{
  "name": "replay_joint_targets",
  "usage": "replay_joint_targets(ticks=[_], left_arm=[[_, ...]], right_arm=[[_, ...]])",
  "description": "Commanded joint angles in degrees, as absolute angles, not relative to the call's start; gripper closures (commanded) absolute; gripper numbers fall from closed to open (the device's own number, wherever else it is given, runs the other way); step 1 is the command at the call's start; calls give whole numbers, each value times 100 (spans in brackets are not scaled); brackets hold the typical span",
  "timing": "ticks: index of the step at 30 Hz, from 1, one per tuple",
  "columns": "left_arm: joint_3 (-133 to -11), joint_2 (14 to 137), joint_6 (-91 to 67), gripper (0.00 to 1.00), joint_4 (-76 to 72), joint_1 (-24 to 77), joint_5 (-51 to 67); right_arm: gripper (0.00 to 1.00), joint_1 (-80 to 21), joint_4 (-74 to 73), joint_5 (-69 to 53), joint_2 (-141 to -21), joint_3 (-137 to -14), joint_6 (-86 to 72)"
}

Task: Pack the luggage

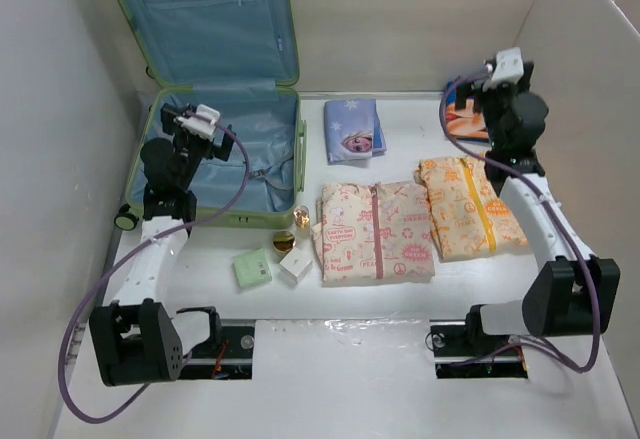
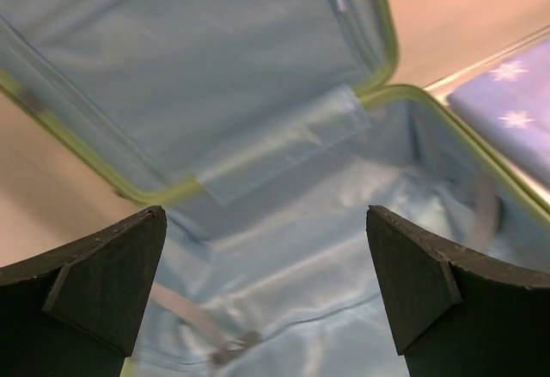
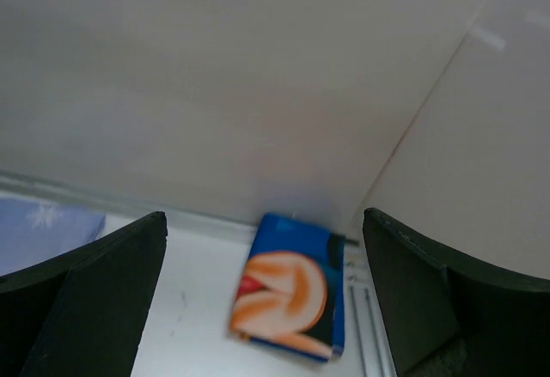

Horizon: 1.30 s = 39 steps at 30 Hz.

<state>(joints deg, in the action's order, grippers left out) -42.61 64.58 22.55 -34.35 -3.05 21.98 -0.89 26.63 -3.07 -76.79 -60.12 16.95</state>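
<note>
Luggage: the light green hard-shell suitcase with pale blue fabric lining [image 1: 262, 139] lies open at the far left of the white surface [image 1: 330, 304], its lid leaning back against the rear wall
Inside the luggage: only bare lining and a loose grey strap [image 2: 228, 347] in the bottom half; I can see nothing packed in the overhead or my left wrist view
My left end effector [image 2: 266, 248]: hanging over the open bottom half, fingers spread wide, nothing between them
My right end effector [image 3: 262, 222]: raised near the far right corner, fingers spread wide as well, holding nothing
Below my right end effector: a flat blue and orange packet [image 3: 292, 287] lying on the surface close to the wall
Clothes outside the case: a folded blue cloth with white stars [image 1: 354, 129] just beside the luggage, a folded cream and pink printed garment [image 1: 373, 231] in the middle, and a folded orange printed garment with a yellow zip [image 1: 470, 207] touching it on the right
Small things outside the case: a pale green box [image 1: 252, 268], a small white box [image 1: 294, 263] and a small gold round tin [image 1: 283, 243], all near the front edge of the luggage
Done, by my judgement: only the opening of the case
Left, by my judgement: every item on the surface has yet to go in, then the lid must come down
</note>
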Motion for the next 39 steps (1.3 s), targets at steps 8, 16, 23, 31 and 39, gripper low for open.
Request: replay_joint_targets(ticks=[8,16,23,31,39], left_arm=[[-5080,6425,2615,0,-1924,-167,1933],[-5414,6820,1829,0,-1301,-167,2900],[-5282,6882,1890,0,-1195,-167,2953],[-5282,6995,1837,0,-1143,-167,3076],[-5282,7049,1837,0,-1143,-167,3076]], right_arm=[[0,-527,1257,-816,-8979,-8451,2066],[0,-703,431,-2784,-11344,-10536,-235],[0,-1169,1,-2366,-13041,-11557,-1440],[2,-1301,-1537,-1336,-14202,-12673,-1801],[4,-1354,-1714,-773,-13939,-11839,-2004]])
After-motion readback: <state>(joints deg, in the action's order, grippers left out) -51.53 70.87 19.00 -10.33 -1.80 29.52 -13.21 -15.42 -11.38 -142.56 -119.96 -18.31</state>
